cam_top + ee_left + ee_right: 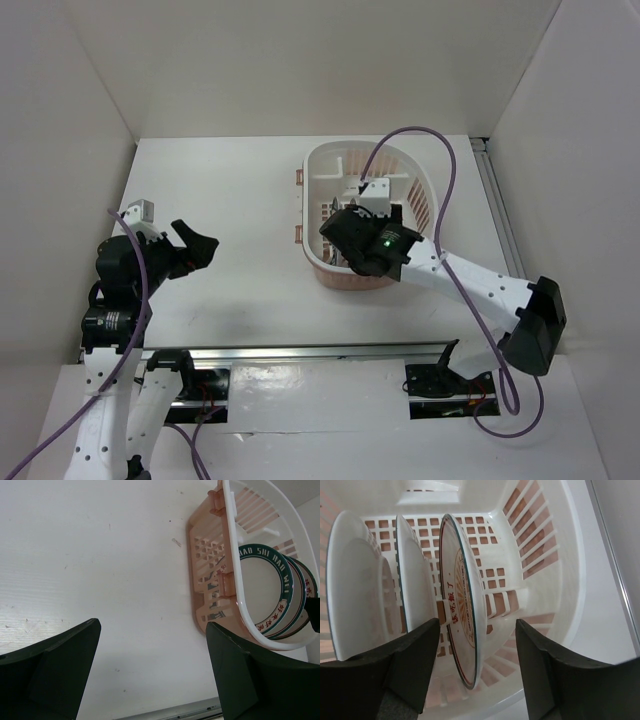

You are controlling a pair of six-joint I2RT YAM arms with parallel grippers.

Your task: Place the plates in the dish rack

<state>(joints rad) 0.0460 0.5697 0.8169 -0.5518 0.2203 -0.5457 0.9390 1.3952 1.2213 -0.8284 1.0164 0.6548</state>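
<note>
Top view's kinda useless here: my right arm (pixel 470 280) sits right over the dish rack (pixel 330 170), so the plates in it are hidden. In the left wrist view the plates (pixel 265 587) overlap at the right edge. The rear ones are just rim slivers, clipped by the frame. In the right wrist view my fingers (pixel 415 665) cover the plates' lower edges and run off the bottom, and the leftmost plate is just inside the left edge.

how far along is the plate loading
Nearly finished: all three plates stand upright in the dish rack. The right end effector is open astride the sunburst plate; the left end effector is open and empty. No plate shows outside the rack.
</note>
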